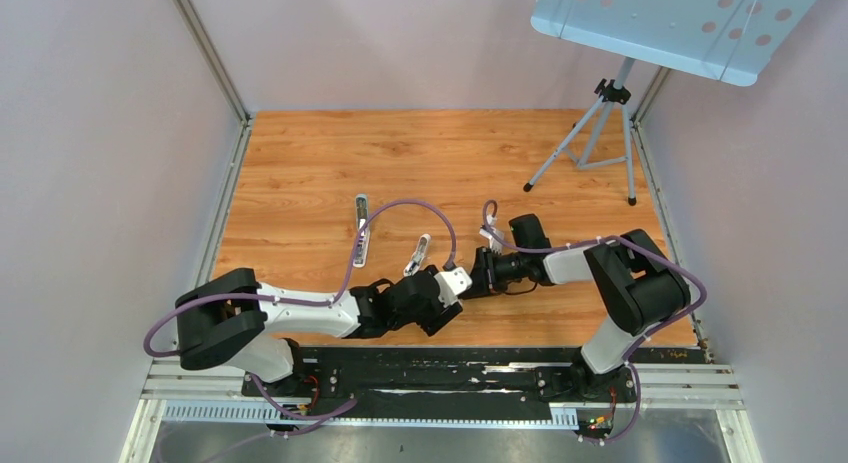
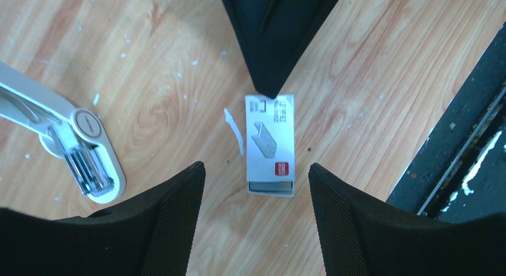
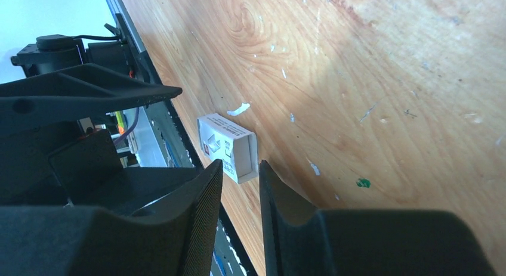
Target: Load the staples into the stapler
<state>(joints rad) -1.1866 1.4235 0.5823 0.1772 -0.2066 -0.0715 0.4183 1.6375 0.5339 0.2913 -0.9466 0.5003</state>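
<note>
Loading is not yet underway: the stapler is lying open just left of the small white box (grey staples seemingly peeking from one end). The left gripper is straddling the box, spread and untouching. The right gripper, narrowly parted, is pinching one end of the box.

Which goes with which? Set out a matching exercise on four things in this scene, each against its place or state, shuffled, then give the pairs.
Things:
1. small white box
2. stapler
3. paper scrap
4. tripod

Places or states:
a. stands at the far right of the table
b. metal channel exposed
c. thin white sliver lying just beside the box
d. held by the right gripper's fingertips, red mark on top

Pairs: 1-d, 2-b, 3-c, 4-a.
</note>
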